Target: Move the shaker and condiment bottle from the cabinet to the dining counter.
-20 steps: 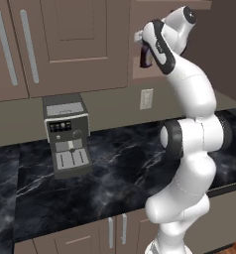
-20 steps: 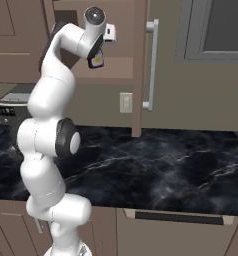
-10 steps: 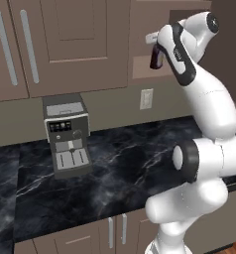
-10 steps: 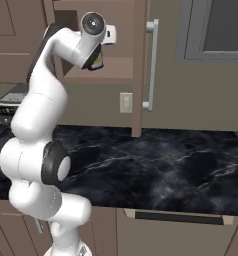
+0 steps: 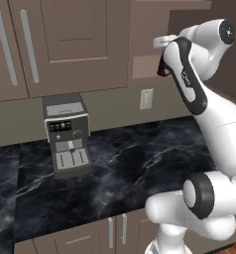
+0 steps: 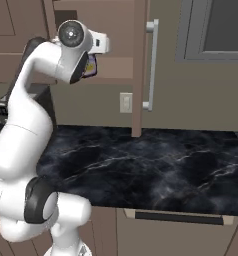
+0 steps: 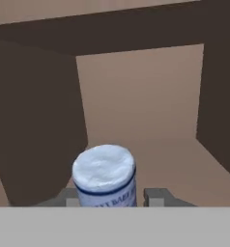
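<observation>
gripper (image 7: 114,197) grips condiment bottle (image 7: 105,175); label (image 7: 113,199) text too blurred.

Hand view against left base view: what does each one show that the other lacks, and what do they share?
From the hand view: the bottle seen cap-on from above, gripped between the hand's fingertips, and the bare brown inside of the cabinet ahead.
From the left base view: the coffee machine, the socket, the black worktop and the silver handles on shut doors.
Shared: the bottle, held in the hand up at the cabinet.
</observation>
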